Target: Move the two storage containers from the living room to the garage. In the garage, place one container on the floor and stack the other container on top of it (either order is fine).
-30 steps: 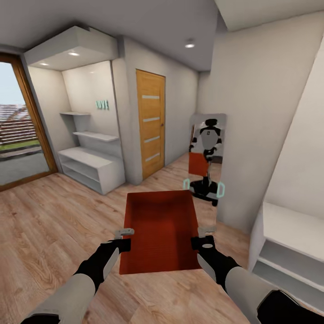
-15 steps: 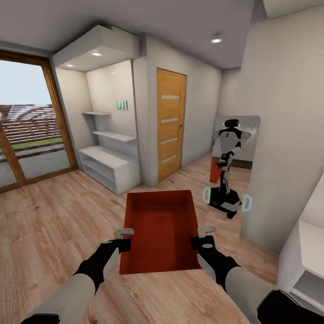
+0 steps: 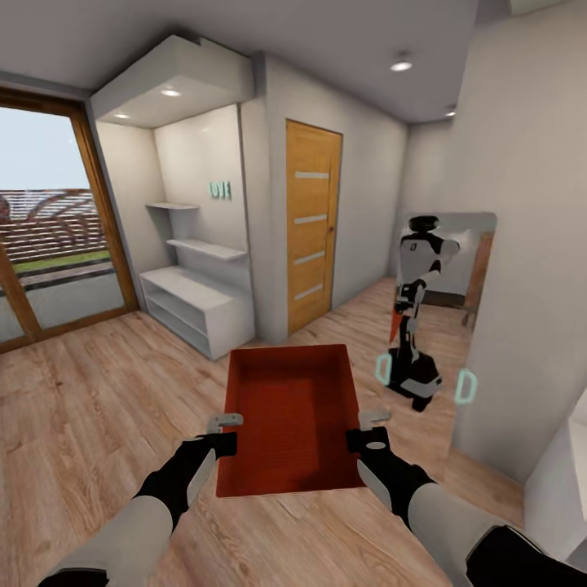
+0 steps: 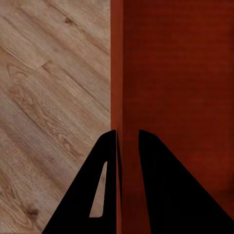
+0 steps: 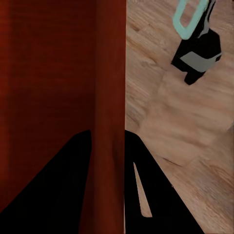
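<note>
Bin: [image 3: 292,420] carried level between both arms, above the wood floor [image 3: 98,391].
Left pincer: [image 3: 226,426] clamped on the left wall.
Right pincer: [image 3: 368,422] clamped on the right wall.
Risk: thin rim grips (one wall each) could slip on a turn; mirror [image 3: 436,314] and wall are close on the right.

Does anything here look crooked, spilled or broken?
Nothing stands out. The orange-red bin sits level between the left tool and right tool, each clamped on a side wall, and looks empty. The mirror just reflects the robot.
</note>
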Controlling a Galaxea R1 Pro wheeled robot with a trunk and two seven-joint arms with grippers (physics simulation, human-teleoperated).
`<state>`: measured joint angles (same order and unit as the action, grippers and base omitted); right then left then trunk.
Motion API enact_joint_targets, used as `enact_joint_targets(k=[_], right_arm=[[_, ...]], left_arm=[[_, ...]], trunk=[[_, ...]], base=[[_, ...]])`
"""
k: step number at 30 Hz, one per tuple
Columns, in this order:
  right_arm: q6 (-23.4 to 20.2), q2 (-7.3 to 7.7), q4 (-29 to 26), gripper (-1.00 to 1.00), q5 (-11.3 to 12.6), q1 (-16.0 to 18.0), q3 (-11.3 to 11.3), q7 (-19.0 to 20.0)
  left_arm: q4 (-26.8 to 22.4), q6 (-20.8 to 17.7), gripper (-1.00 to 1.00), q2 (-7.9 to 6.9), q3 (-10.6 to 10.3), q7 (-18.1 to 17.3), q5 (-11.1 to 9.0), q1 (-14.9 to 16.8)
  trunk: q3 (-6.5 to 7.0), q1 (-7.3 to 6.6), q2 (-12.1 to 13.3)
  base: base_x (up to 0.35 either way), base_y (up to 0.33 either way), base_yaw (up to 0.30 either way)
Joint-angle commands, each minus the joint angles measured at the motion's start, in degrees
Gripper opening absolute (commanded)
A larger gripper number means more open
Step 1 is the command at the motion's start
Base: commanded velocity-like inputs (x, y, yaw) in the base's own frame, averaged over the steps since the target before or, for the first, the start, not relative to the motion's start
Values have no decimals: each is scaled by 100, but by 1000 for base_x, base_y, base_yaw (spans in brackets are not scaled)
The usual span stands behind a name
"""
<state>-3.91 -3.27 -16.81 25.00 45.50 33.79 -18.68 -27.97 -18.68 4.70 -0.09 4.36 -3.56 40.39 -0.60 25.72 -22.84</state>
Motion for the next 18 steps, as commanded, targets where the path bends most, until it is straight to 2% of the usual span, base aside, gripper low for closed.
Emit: enact_joint_targets(k=[1,8,18], right_arm=[[-39,7,-24,-100,-92,11,-55,-48],[-39,3,-24,-100,-91,11,-52,-49],[-39,2,-24,-100,-98,11,-49,-49]], left_arm=[[19,-30,-100,-4,-97,65,-84,-5],[19,-30,-100,-4,-97,65,-84,-5],[19,-30,-100,-1,-105,65,-84,-5]], trunk=[[-6,6,-8],[-6,6,-8],[-6,6,-8]], base=[[323,0,0],[323,0,30],[323,0,244]])
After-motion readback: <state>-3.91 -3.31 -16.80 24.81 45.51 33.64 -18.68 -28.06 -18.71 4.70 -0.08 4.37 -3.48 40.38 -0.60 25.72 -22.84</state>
